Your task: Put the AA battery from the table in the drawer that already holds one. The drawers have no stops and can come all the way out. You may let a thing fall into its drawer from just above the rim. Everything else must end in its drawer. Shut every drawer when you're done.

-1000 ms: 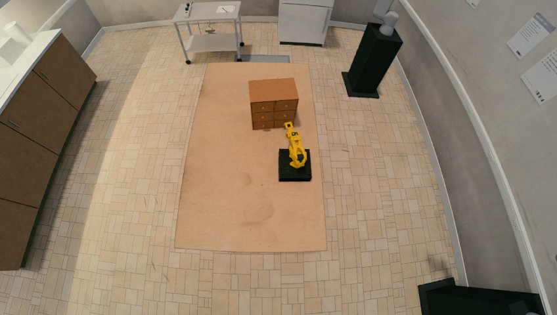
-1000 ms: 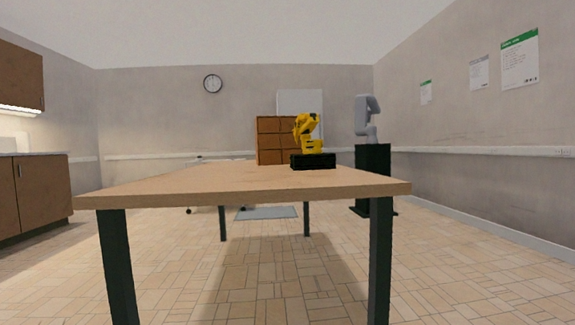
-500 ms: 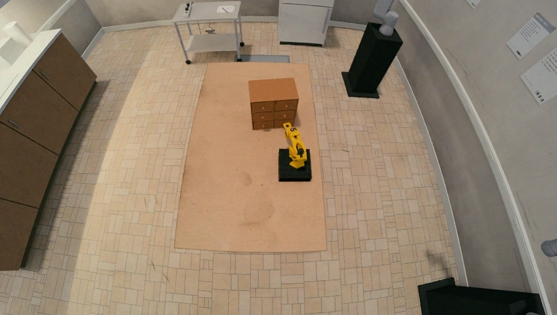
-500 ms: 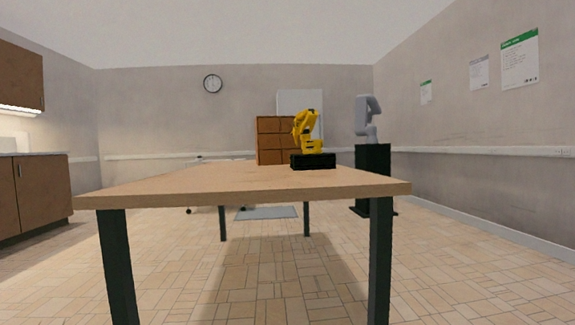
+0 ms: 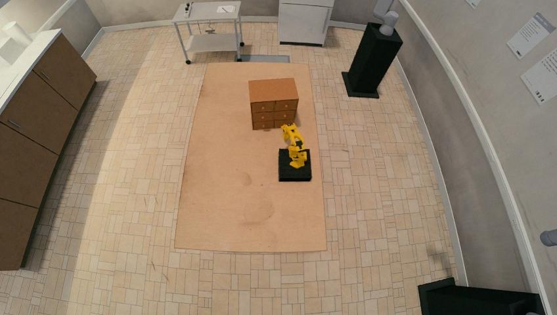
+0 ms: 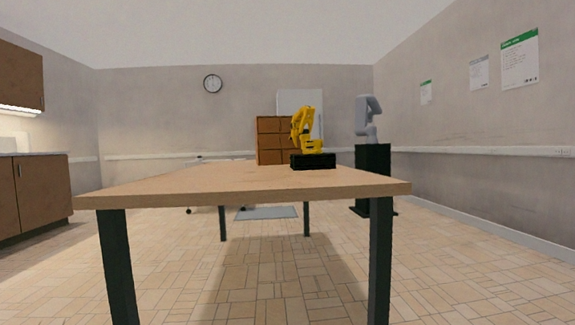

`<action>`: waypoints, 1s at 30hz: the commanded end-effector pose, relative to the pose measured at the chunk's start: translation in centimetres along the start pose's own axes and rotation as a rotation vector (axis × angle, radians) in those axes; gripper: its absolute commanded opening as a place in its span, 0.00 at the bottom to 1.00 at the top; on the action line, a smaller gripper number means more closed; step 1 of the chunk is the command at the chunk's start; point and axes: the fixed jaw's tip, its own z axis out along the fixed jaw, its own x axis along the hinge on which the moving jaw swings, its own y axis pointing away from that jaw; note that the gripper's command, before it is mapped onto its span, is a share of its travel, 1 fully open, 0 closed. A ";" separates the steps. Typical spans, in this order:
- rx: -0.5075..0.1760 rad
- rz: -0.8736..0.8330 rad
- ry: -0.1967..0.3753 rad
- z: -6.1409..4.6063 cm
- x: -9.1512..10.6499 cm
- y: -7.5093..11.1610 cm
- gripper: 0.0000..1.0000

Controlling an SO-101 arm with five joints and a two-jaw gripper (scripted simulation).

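Note:
A small brown chest (image 5: 272, 100) with six drawers in two columns stands on the table; it also shows in the low side view (image 6: 274, 139). All drawer fronts look flush. My yellow arm stands on a black base (image 5: 294, 165). It reaches toward the chest's right column. My gripper (image 5: 284, 127) is just in front of the lower right drawers, partly open with nothing seen between the fingers; it also shows in the side view (image 6: 296, 132). A tiny dark thing (image 5: 267, 130), possibly the AA battery, lies on the table by the chest's front foot, left of the gripper.
The table's right edge runs close beside the arm's base. A black pedestal (image 5: 371, 58) with a grey arm stands on the floor to the right of the table. A white cart (image 5: 209, 27) stands behind the table.

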 end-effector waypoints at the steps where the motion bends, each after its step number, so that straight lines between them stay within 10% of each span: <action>1: -0.001 -0.019 0.002 -0.1 -0.1 0.1 0.37; 30: -0.001 -0.019 0.002 -0.1 -0.1 0.1 0.40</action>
